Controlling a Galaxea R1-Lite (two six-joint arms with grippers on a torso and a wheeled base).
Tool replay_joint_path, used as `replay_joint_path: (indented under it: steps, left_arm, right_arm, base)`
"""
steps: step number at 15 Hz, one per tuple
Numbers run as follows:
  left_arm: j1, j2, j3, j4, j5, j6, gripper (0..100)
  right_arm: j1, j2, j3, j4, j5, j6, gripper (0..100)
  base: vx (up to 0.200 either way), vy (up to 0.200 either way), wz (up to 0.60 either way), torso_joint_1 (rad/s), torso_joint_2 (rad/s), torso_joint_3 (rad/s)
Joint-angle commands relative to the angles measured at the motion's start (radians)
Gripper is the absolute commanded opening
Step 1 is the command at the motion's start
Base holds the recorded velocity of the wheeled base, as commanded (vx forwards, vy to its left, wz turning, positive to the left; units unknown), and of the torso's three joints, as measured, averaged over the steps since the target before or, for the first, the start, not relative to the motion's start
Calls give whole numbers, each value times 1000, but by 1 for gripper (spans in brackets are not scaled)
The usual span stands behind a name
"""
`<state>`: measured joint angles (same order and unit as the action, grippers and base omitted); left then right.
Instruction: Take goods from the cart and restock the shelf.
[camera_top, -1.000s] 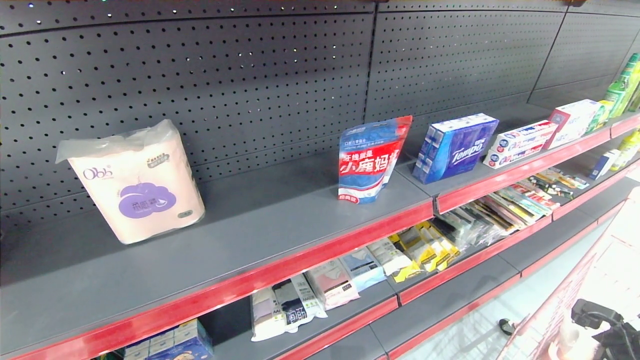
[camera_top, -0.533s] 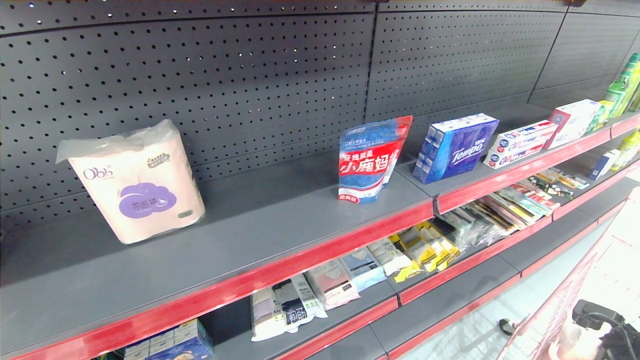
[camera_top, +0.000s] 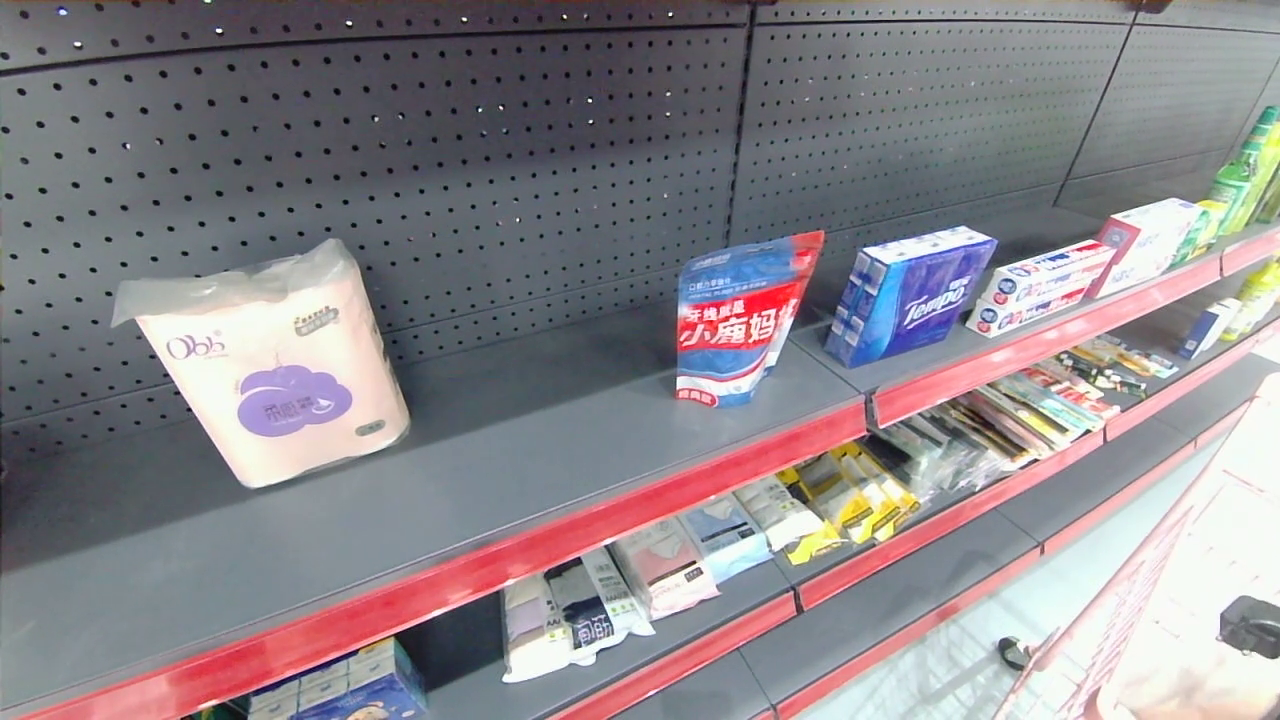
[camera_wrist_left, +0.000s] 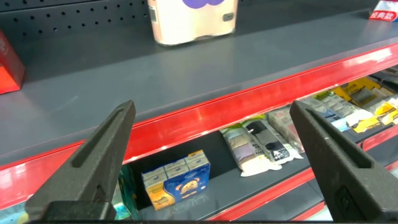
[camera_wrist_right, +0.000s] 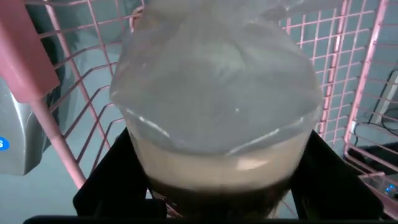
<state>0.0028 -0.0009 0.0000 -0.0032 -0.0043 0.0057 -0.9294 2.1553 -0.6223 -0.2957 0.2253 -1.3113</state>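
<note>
The right gripper (camera_wrist_right: 221, 152) is gripping a plastic-wrapped pack (camera_wrist_right: 217, 81) inside the pink wire cart (camera_wrist_right: 53, 134). Its fingers are pressing against both sides of the pack. The left gripper (camera_wrist_left: 211, 109) is hovering in front of the red edge of the shelf (camera_wrist_left: 186, 68), with its fingers standing wide apart and holding nothing. On the shelf, a toilet-paper pack (camera_top: 270, 370) and a blue-red pouch (camera_top: 735, 320) are standing upright, well apart.

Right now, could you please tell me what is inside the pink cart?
A plastic-wrapped pack, between the right fingers. It covers whatever lies beneath it in the cart.
</note>
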Motion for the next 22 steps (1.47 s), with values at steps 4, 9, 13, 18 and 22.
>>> replay_joint_path:
  steps: [4, 9, 13, 18, 22]
  left_arm:
    - [0, 1, 0, -1, 0, 0, 100]
    - [0, 1, 0, 0, 0, 0, 100]
    - [0, 1, 0, 0, 0, 0, 100]
    - [0, 1, 0, 0, 0, 0, 100]
    - [0, 1, 0, 0, 0, 0, 100]
  right_arm:
    - [-23, -117, 10, -5, 0, 73, 0]
    - [-71, -276, -4, -10, 3, 93, 0]
    - [-69, -428, -17, -11, 2, 213, 0]
    - [142, -727, 39, -5, -169, 596, 0]
    - [438, -1000, 136, 17, -371, 843, 0]
  base:
    - [0, 0, 0, 0, 0, 0]
    - [0, 0, 0, 0, 0, 0]
    - [0, 0, 0, 0, 0, 0]
    - [0, 0, 0, 0, 0, 0]
    - [0, 0, 0, 0, 0, 0]
